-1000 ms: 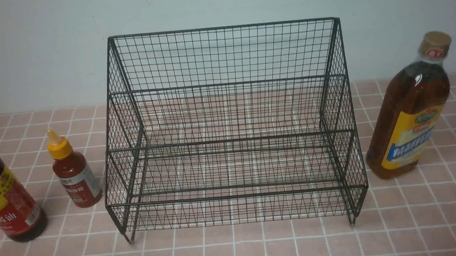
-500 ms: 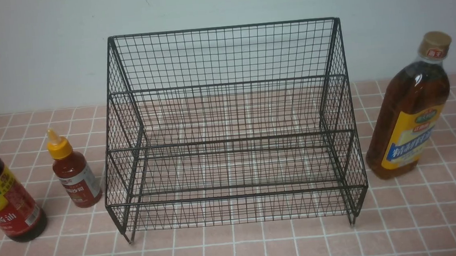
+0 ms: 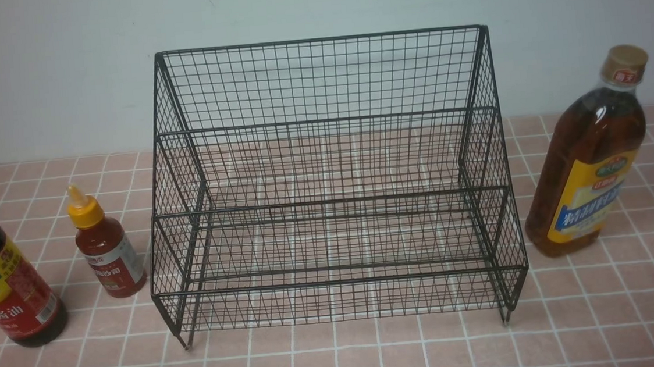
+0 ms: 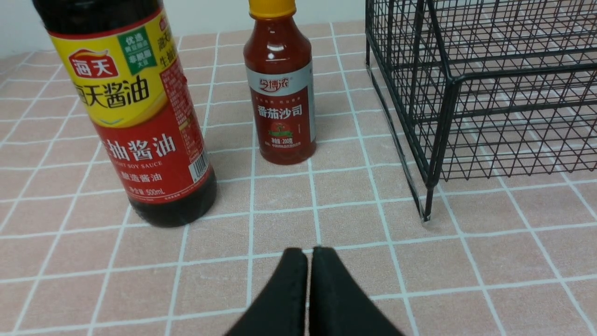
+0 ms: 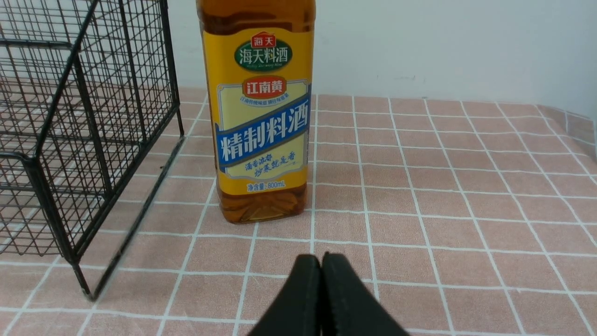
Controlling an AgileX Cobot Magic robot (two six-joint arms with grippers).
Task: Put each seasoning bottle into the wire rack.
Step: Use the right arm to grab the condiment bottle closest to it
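Left wrist view: left tool (image 4: 309, 252), tips together and empty, faces the soy-sauce bottle (image 4: 135, 121) and red bottle (image 4: 283, 102); right wrist view: right tool (image 5: 321, 257), also together, faces the amber bottle (image 5: 259, 130).

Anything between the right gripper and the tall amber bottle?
Nothing. The right wrist view shows only bare tiled tabletop between the shut right gripper and the tall amber bottle; the wire rack stands beside that stretch, not in it.

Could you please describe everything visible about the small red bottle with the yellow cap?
The small red bottle looks like clear plastic full of red sauce, with a yellow nozzle cap and a grey-and-red label. It stands upright on the pink tiled surface, between the soy-sauce bottle and the wire rack, touching neither. Nothing grips it.
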